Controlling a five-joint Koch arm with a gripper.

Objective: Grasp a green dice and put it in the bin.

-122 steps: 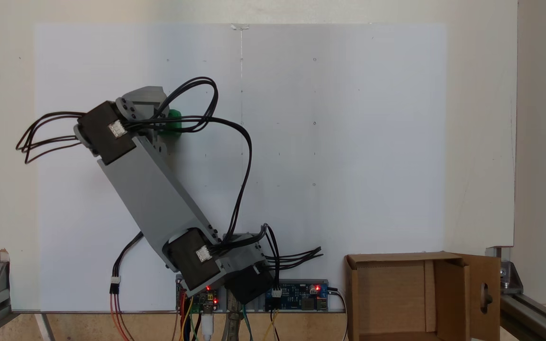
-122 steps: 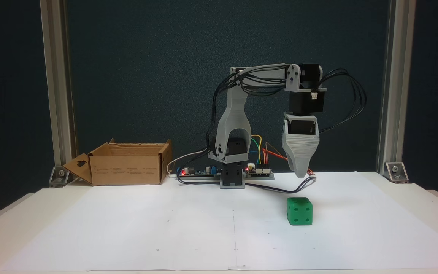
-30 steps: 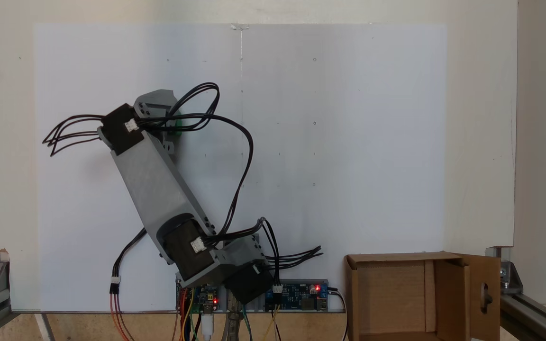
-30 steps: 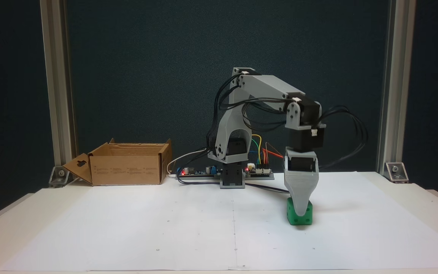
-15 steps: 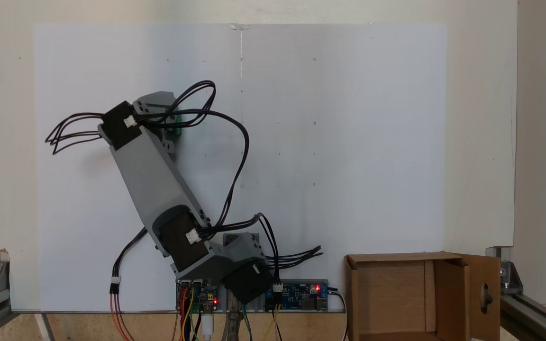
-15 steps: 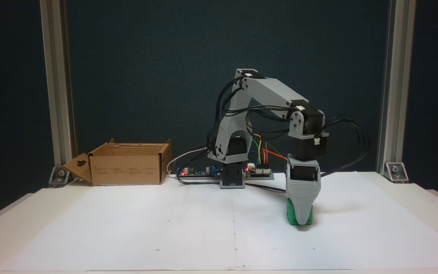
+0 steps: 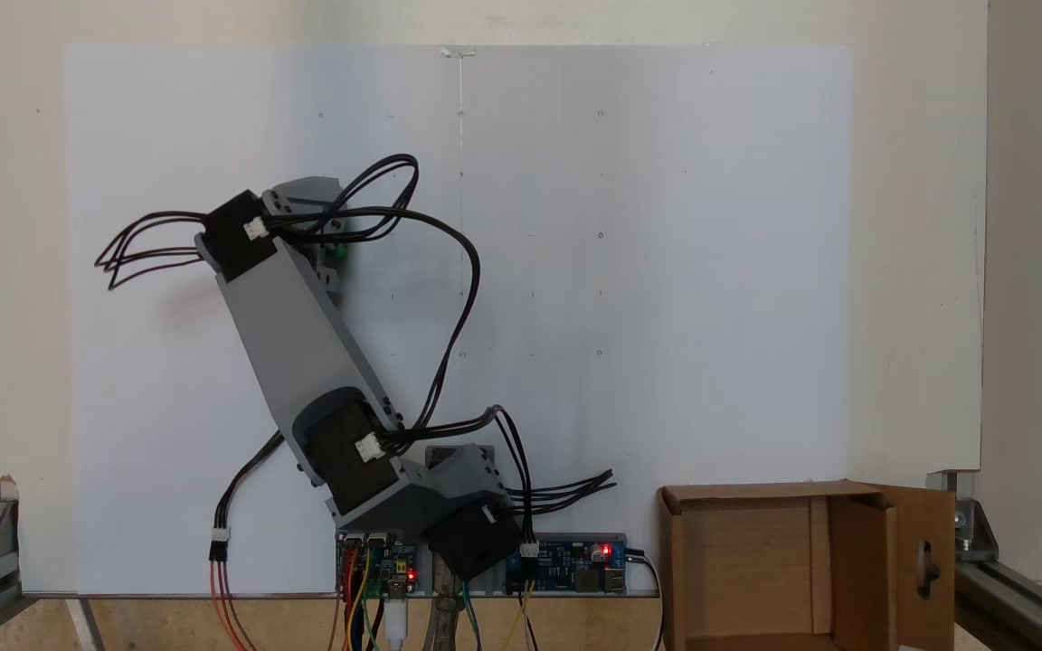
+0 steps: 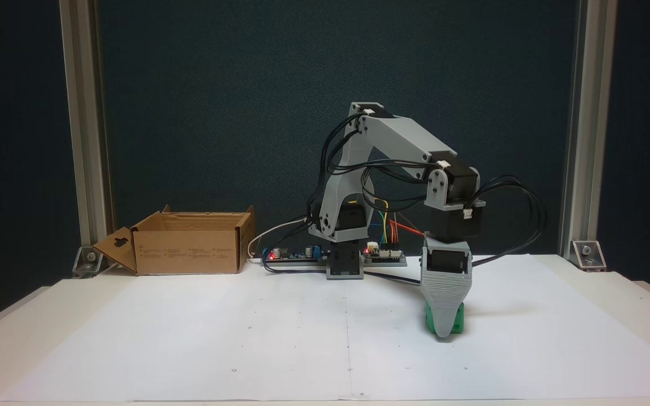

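Fingers (image 8: 443, 330) down over green dice (image 8: 457, 321) — grip unclear.

The print on the bin (image 8: 189, 251) is too small to read.

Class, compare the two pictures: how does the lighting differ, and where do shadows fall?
In a fixed view from above, the white sheet is evenly lit and pale, with only a faint shadow beside the arm. In a fixed view from the front, the backdrop is dark and a soft shadow lies right of the dice.
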